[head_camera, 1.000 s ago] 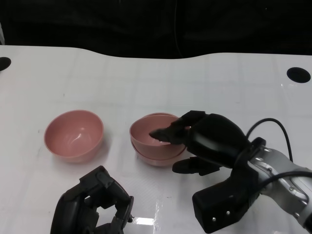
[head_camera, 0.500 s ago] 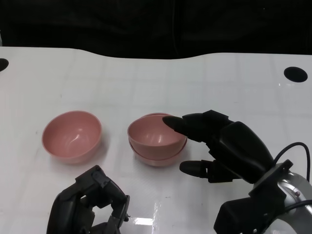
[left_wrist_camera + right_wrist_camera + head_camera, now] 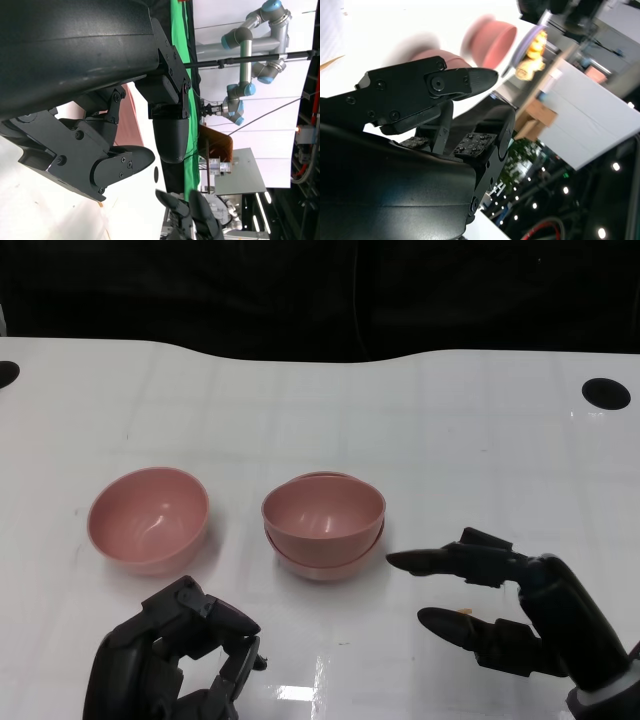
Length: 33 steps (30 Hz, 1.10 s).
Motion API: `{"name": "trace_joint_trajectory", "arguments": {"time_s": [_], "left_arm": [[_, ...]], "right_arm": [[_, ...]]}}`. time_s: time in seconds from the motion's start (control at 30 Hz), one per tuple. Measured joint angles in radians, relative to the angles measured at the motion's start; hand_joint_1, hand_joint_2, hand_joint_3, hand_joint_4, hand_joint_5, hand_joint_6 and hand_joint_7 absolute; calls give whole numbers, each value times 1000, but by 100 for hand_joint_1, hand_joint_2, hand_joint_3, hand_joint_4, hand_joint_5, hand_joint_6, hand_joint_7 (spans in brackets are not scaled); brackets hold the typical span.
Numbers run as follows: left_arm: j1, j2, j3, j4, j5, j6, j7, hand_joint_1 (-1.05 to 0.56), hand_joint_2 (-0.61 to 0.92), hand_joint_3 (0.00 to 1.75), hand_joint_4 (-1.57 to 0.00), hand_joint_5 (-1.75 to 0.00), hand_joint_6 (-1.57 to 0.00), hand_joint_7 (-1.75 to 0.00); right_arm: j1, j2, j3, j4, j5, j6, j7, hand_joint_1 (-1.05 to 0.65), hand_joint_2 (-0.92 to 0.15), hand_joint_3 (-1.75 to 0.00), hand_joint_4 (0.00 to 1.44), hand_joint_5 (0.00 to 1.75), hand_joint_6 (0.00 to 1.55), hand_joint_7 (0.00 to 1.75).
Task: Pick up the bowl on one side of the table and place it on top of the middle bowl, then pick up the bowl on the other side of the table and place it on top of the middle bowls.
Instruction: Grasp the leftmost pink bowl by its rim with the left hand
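Two pink bowls are nested in the middle of the white table [image 3: 430,420]; the upper bowl [image 3: 323,514] sits in the lower bowl [image 3: 320,564]. A single pink bowl [image 3: 148,517] stands to their left. My right hand [image 3: 510,612] hovers low at the lower right, apart from the stack, fingers spread and empty. My left hand [image 3: 172,658] is at the bottom left, below the single bowl, fingers curled in on nothing. In the right wrist view the pink bowls [image 3: 490,38] show blurred beyond my fingers [image 3: 445,82]. The left wrist view shows my left hand's fingers [image 3: 120,165] with nothing held.
Dark round holes sit near the table's far right edge [image 3: 605,393] and far left edge [image 3: 6,372]. A black backdrop lies behind the table. The left wrist view shows another robot arm [image 3: 250,40] far off.
My right hand has let go of the upper bowl, leaving it nested in the middle bowl, and drawn back toward the lower right with fingers spread. The left hand has barely moved.
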State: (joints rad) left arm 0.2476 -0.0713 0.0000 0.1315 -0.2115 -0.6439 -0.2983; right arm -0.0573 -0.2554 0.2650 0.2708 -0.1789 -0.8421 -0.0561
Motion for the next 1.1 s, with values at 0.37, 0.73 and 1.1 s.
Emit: {"name": "trace_joint_trajectory", "arguments": {"time_s": [0.37, 0.73, 1.1], "left_arm": [[1, 11, 12, -23, 52, 0, 29, -16, 76, 49, -71, -111, -79, -63], [-10, 75, 39, -40, 196, -38, 76, -38, 92, 20, -57, -75, -59, -19], [-18, 148, 82, -188, 447, 17, 190, -42, 92, 10, -43, -37, -45, 0]], "right_arm": [[43, 55, -46, 25, 92, -57, 90, -22, -92, -26, 71, 119, 80, 76], [104, 79, -88, 27, 211, -37, 191, -16, -86, -41, 76, 128, 85, 92], [117, 116, -117, 17, 286, 43, 282, -21, -35, -142, 87, 174, 84, 147]]}}
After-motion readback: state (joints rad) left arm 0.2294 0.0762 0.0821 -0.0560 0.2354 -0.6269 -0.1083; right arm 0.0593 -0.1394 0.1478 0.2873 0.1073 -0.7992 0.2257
